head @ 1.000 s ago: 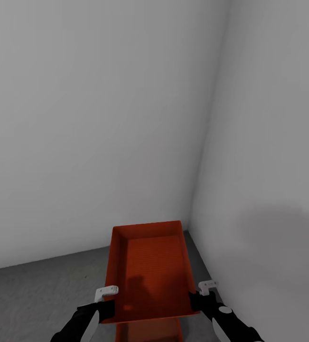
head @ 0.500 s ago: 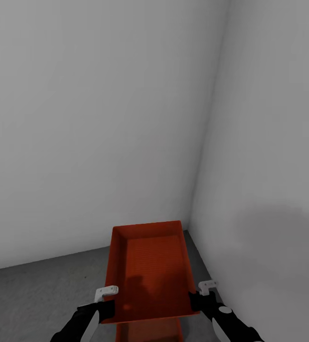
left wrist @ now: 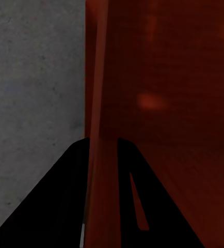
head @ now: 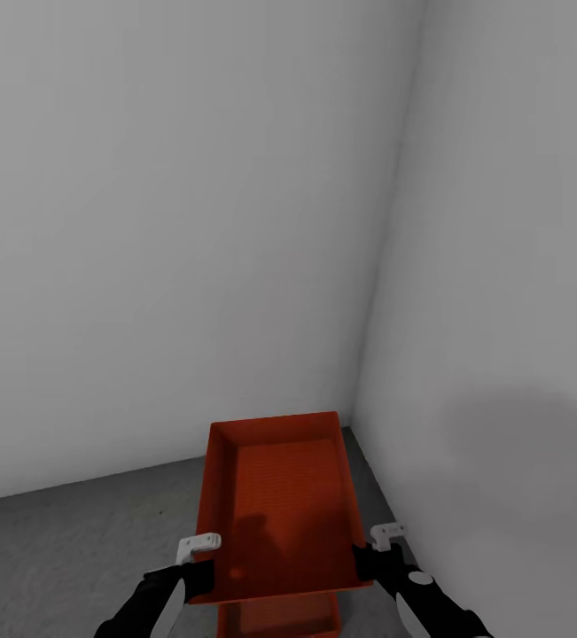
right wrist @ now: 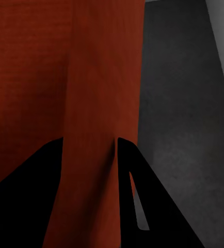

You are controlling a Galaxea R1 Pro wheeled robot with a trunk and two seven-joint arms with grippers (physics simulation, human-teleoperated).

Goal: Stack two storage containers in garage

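Observation:
In the head view I hold an orange-red storage container [head: 284, 505] level in front of me, above the dark grey floor [head: 75, 549] in a white-walled corner. My left gripper [head: 201, 567] is shut on its left wall and my right gripper [head: 370, 560] is shut on its right wall. Just below it a second orange-red container [head: 279, 618] peeks out at the picture's lower edge. In the left wrist view the container wall [left wrist: 99, 103] runs between the black fingers [left wrist: 55, 206]. The right wrist view shows the other container wall [right wrist: 99, 103] pinched between black fingers [right wrist: 148, 206].
Two plain white walls meet in a corner [head: 385, 266] right behind the held container. The right wall [head: 501, 354] stands close to my right arm. Speckled grey floor [left wrist: 34, 77] spreads out on the left side.

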